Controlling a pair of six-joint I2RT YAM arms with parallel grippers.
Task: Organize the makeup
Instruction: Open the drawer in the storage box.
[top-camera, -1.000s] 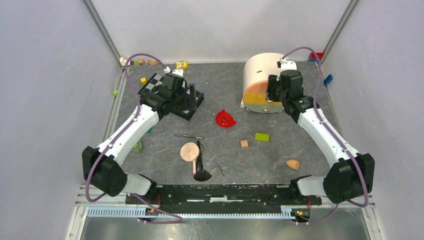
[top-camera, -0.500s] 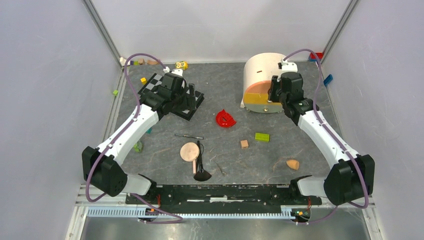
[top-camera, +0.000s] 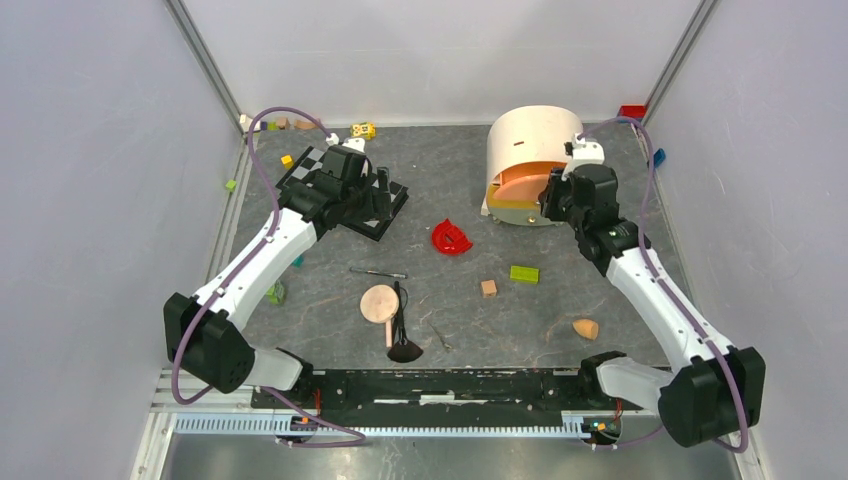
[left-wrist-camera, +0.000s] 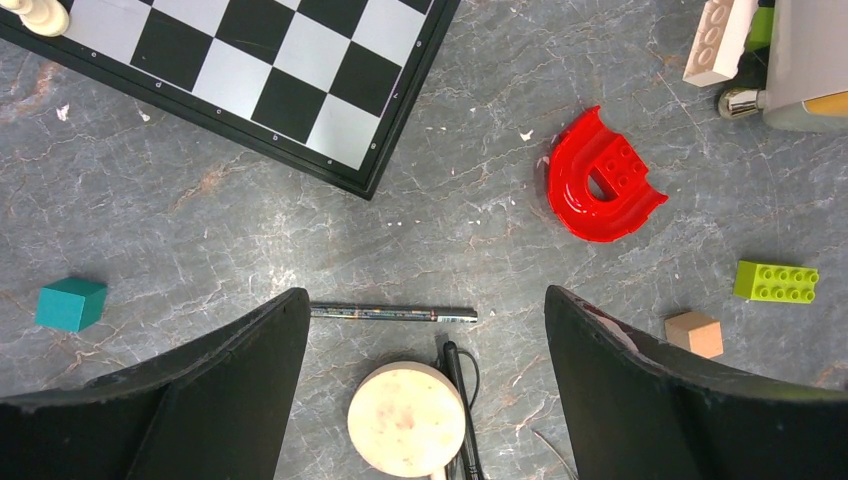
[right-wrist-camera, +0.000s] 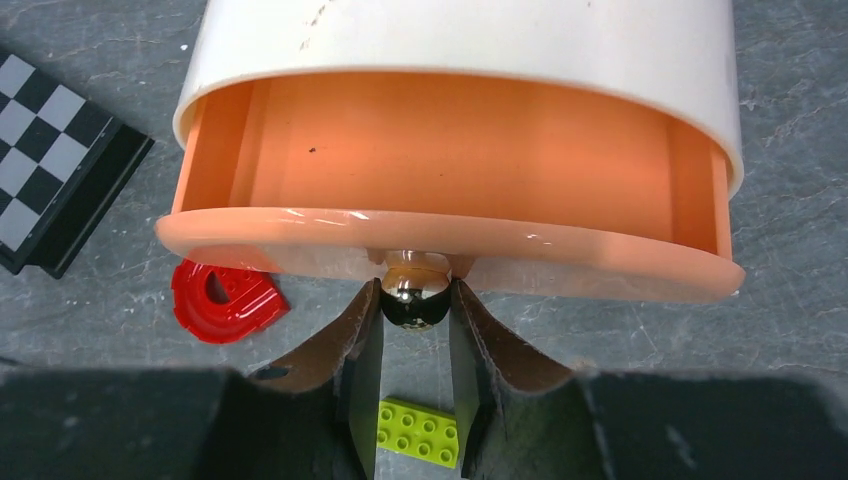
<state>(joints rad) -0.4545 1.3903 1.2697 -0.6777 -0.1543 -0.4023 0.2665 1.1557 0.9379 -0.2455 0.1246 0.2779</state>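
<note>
Far L of table: chessboard (top-camera: 345, 190). L gripper (top-camera: 378, 192) hangs over its near-R corner, jaws spread wide, nothing btwn them. L wrist view looks down past both fingers at the tabletop, teal cube (left-wrist-camera: 70, 303) off to the L.

Centre, near side, holds most of the makeup. Slim dark pencil (left-wrist-camera: 392, 314) lies flat & crosswise. Just nearer the arms is the round peach compact (top-camera: 379, 302), w/ black brush (top-camera: 401, 330) tight along its R side, fanned bristles pointing to the bases. All loose on the table, well apart from the box.

Further R: red curved piece (top-camera: 451, 238) mid-table, then small wooden block (top-camera: 488, 288) & green brick (top-camera: 524, 273) close together.

Back R: cream round-topped box (top-camera: 525, 135) w/ its peach drawer (right-wrist-camera: 440, 150) pulled partway out. R gripper (right-wrist-camera: 415, 300) sits at the drawer front, fingers pinched narrow on the shiny metal knob (right-wrist-camera: 413, 285), one pad each side, touching.

Near R, alone on the table: orange teardrop sponge (top-camera: 586, 328), beside the R arm's forearm, well apart from the other makeup.
</note>
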